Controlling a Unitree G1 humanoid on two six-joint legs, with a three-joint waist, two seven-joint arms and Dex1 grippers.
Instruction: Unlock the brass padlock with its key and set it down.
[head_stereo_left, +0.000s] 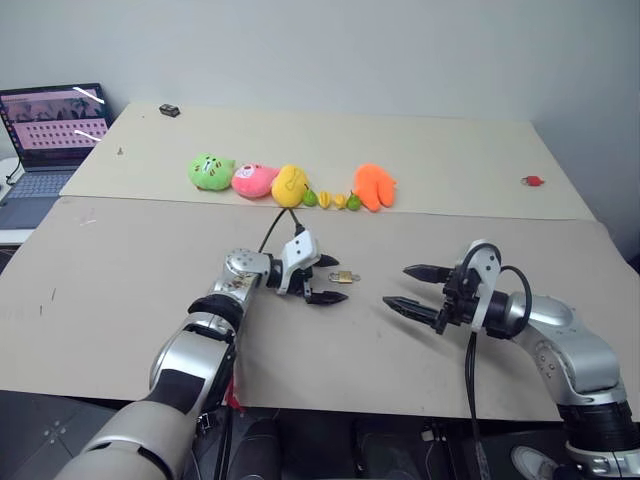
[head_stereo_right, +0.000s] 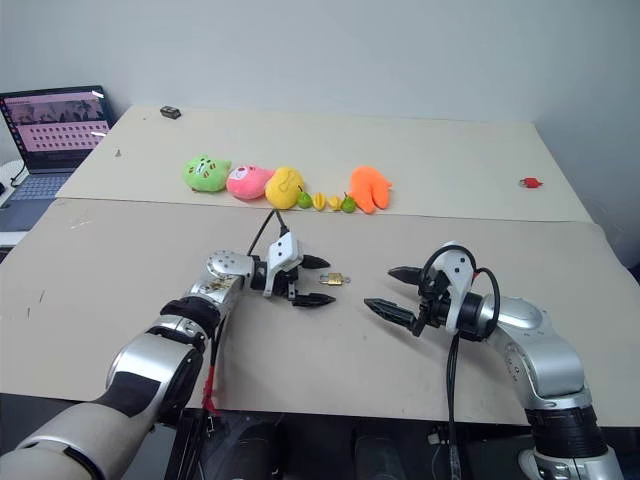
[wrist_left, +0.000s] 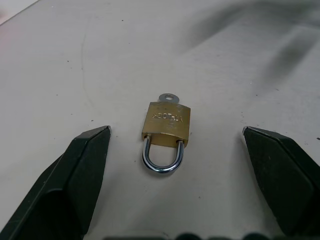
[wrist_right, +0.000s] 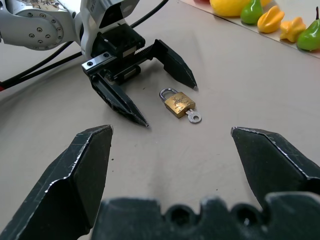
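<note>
The brass padlock (wrist_left: 166, 125) lies flat on the beige table, its silvery shackle (wrist_left: 162, 159) closed and turned toward my left gripper. Its small silver key (wrist_left: 168, 98) sticks out of the body's far end. My left gripper (head_stereo_left: 329, 279) is open, its two black fingertips reaching either side of the padlock (head_stereo_left: 344, 277) without touching it. My right gripper (head_stereo_left: 408, 287) hovers open a short way to the right, pointing at the lock (wrist_right: 178, 103), nothing between its fingers.
Plush toys (head_stereo_left: 250, 179) and small toy fruits (head_stereo_left: 337, 199) line up on the far board. An orange plush (head_stereo_left: 375, 186) ends that row. A laptop (head_stereo_left: 48, 135) sits far left, a small red object (head_stereo_left: 532, 181) far right, a dark item (head_stereo_left: 169, 110) at the back.
</note>
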